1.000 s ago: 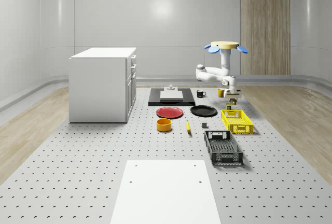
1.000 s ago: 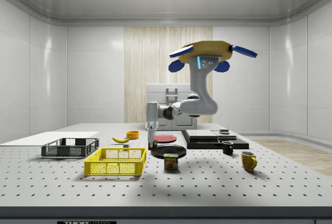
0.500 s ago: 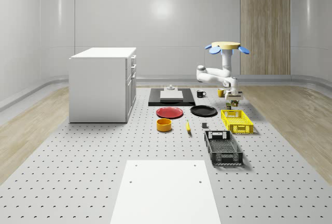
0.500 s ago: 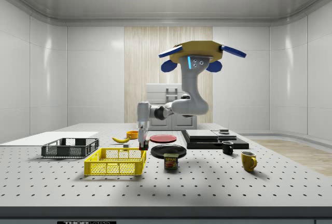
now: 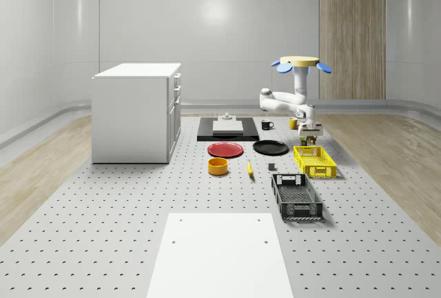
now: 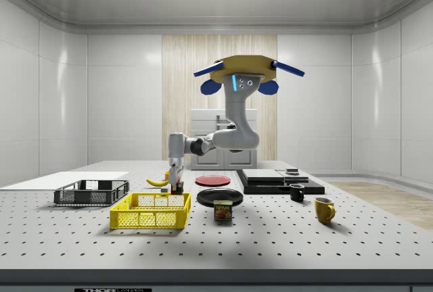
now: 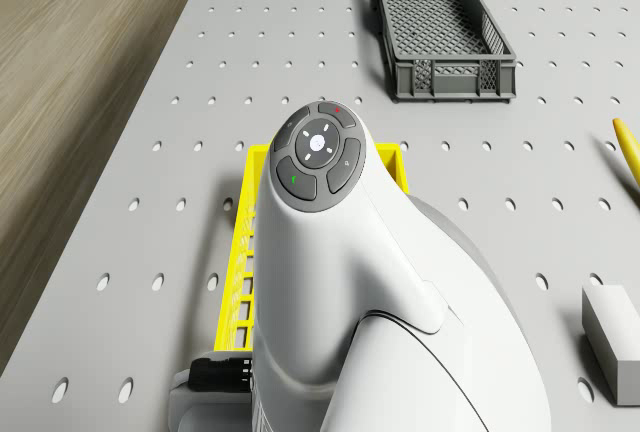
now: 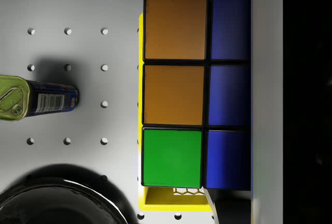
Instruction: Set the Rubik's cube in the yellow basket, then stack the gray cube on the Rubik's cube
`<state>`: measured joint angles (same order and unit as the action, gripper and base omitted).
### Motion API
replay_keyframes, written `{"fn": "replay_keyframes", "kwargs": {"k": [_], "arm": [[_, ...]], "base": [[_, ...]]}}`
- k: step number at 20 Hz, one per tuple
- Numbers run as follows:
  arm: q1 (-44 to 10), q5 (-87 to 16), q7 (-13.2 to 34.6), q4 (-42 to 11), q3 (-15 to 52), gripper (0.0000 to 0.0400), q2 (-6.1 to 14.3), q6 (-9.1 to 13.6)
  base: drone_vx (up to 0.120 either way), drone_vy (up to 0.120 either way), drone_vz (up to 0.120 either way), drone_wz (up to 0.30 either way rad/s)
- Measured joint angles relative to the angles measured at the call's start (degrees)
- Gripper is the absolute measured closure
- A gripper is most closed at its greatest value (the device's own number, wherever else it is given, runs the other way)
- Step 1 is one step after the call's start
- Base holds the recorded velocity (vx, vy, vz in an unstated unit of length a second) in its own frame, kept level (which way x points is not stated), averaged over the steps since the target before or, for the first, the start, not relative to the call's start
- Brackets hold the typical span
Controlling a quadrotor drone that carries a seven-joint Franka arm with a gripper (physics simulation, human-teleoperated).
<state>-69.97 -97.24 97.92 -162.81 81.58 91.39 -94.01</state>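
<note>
I am in the first step: my gripper (image 6: 177, 185) is closed on the Rubik's cube (image 8: 194, 92) and holds it just above one end of the yellow basket (image 6: 151, 211), while my drone (image 6: 240, 74) hovers beside it. Next I should lower the cube inside the basket and release.

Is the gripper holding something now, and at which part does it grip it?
Yes: the gripper holds the Rubik's cube, clamped by opposite side faces, above the yellow basket.
</note>
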Motion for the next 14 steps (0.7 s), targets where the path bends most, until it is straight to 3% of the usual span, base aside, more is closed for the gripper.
{"fn": "replay_keyframes", "kwargs": {"k": [3, 7, 10, 14], "arm": [[0.0, 0.0, 0.0, 0.0, 0.0, 0.0079, 0.0, 0.0], [0.0, 0.0, 0.0, 0.0, 0.0, 0.0079, 0.1, -0.1], [0.0, 0.1, 0.0, 0.0, 0.0, 0.0079, 0.1, -0.1], [0.0, 0.1, 0.0, 0.0, 0.0, 0.0079, 0.2, -0.2]], "base": [[0.12, 0.0, 0.0, 0.0], [0.12, 0.0, -0.11, 0.0], [0.12, -0.12, -0.12, 0.0], [0.07, -0.01, -0.01, 0.0]]}}
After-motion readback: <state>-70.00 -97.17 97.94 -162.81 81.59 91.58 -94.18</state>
